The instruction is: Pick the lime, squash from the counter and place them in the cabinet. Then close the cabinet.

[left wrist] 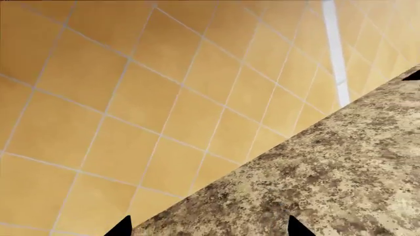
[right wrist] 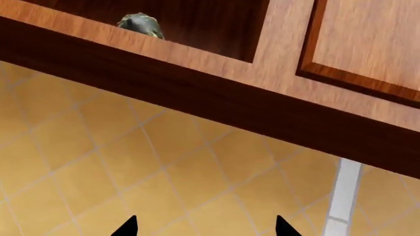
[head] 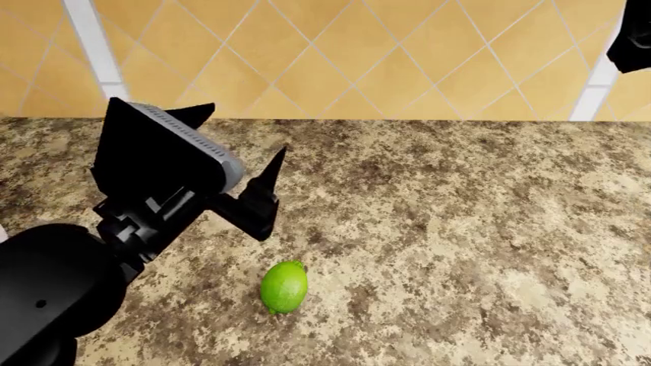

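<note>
The lime (head: 283, 286) lies on the speckled counter (head: 458, 229), near its front, just below and right of my left gripper (head: 242, 131). That gripper hovers above the counter, open and empty; the left wrist view shows its gripper (left wrist: 210, 228) with tips wide apart over the counter's (left wrist: 315, 177) back edge. My right gripper (right wrist: 204, 227) is raised toward the tiled wall below the cabinet (right wrist: 196, 83), open with nothing between its fingers. The squash (right wrist: 139, 23) sits inside the open cabinet compartment, only its top showing over the bottom rail.
A yellow tiled wall (head: 336, 61) with white vertical strips (head: 91, 46) backs the counter. A shut cabinet door (right wrist: 367, 44) adjoins the open compartment. Part of my right arm (head: 630, 34) shows at the head view's top right corner.
</note>
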`<state>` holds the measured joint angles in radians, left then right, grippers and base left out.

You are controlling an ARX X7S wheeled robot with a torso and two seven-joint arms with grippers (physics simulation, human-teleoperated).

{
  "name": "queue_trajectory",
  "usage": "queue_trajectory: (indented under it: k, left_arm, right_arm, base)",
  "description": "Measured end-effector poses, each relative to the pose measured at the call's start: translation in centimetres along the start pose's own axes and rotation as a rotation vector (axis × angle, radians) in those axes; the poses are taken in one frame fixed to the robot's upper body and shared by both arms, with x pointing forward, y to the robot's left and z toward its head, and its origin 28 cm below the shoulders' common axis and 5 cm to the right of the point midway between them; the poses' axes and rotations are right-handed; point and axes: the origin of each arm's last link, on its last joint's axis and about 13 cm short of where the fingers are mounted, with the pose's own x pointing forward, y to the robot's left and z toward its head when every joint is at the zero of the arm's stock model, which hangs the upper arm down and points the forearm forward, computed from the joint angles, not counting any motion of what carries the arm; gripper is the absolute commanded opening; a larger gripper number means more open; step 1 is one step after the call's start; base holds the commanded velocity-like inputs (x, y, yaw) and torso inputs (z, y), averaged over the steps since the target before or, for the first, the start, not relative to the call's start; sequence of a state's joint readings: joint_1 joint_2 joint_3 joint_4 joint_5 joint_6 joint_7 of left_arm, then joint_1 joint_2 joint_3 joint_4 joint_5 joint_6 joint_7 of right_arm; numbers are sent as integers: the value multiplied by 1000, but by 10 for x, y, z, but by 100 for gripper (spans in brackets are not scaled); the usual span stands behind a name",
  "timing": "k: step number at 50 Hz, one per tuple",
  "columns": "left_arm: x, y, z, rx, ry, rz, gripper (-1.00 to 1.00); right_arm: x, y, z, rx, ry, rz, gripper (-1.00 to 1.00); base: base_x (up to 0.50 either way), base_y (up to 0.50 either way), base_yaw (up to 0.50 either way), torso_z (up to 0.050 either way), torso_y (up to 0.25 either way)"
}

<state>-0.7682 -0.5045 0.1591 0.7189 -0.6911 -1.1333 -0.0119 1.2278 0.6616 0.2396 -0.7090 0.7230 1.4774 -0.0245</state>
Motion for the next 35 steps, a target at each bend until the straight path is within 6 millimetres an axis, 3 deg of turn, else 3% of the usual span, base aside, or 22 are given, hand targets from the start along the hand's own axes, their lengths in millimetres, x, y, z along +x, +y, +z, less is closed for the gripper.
queue_trajectory:
  k: [35]
  left_arm:
    - [-16,-12,0,-43,219,-338,100]
  right_arm:
    - [12,-4,-2,-4,43,-61,100]
  base:
    - [0,0,0,0,0]
